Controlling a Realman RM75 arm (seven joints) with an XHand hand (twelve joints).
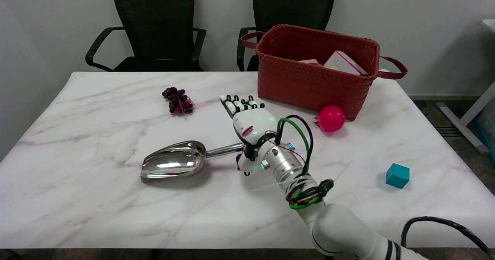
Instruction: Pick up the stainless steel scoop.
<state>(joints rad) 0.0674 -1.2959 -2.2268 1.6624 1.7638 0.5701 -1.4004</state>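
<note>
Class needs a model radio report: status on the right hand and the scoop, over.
Right hand open, fingers extended, above scoop handle. Stainless steel scoop flat on table, not gripped. Nothing blocking.

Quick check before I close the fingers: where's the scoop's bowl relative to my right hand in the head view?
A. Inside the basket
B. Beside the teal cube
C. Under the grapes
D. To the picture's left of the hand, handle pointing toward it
D: the scoop lies on the table with its bowl at picture left, its handle running right to the right hand, whose fingers are extended.
</note>
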